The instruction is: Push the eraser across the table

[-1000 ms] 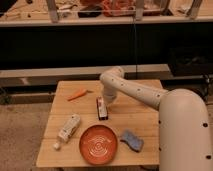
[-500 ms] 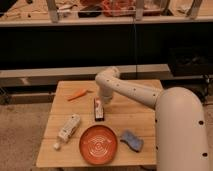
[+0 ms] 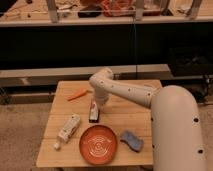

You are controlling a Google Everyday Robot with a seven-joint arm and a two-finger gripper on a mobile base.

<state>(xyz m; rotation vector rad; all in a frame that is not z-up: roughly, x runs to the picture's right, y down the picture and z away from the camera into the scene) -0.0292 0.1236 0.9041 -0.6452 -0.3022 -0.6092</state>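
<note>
The eraser (image 3: 93, 112), a small flat black block with a white and red strip, lies near the middle of the light wooden table (image 3: 131, 111). My gripper (image 3: 98, 102) hangs at the end of the white arm, directly above and behind the eraser's far end, close to it or touching it. The arm's elbow (image 3: 102, 80) bends over the back of the table and the big white forearm fills the right side of the view.
An orange plate (image 3: 98, 144) sits at the front centre. A white tube-like bottle (image 3: 67, 129) lies at the front left. A blue wavy sponge (image 3: 132, 140) lies at the front right. An orange carrot-like piece (image 3: 77, 94) lies at the back left. Shelving stands behind.
The arm's elbow has swung to the left and the gripper has moved left along with the eraser's far end. The eraser has slid to the left.
</note>
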